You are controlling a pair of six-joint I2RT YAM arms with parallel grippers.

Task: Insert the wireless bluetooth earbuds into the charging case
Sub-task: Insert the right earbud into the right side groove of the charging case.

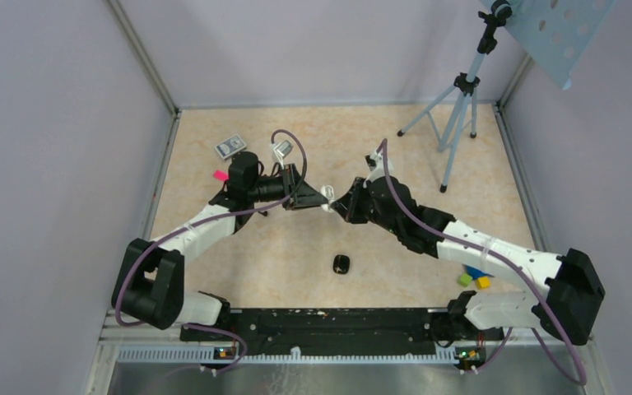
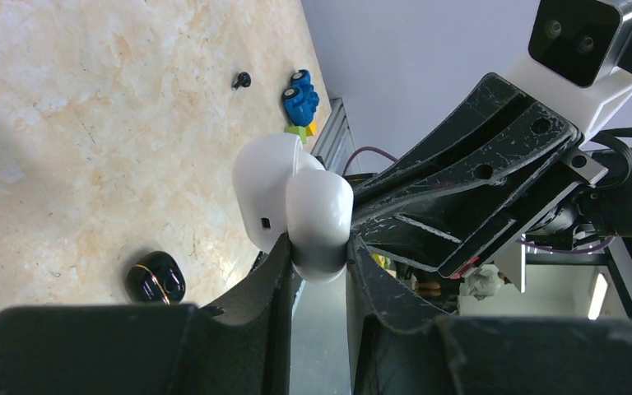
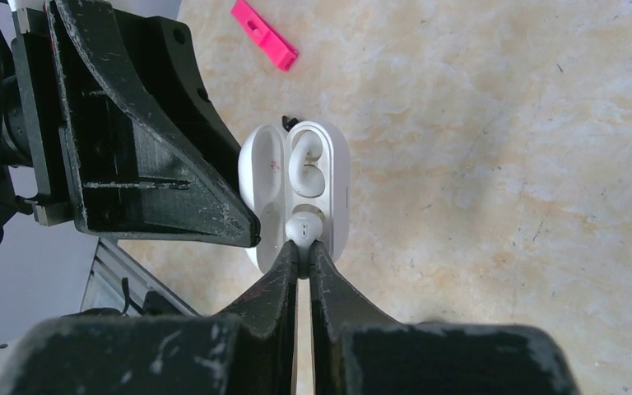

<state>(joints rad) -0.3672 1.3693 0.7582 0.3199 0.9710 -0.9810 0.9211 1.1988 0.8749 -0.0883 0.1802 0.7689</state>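
White earbud (image 3: 304,224) sits half hidden behind the closed right gripper (image 3: 303,249).

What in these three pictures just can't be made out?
- Right wrist view: the right gripper fingers cover the underside of the pinched earbud; whether it is seated in the charging case is unclear.
- Left wrist view: the case's inside faces away, so no earbuds show.
- Top view: earbuds too small to pick out.

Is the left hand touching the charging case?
Touching. Left wrist view: the left hand clamps the charging case on both sides, no gap visible.
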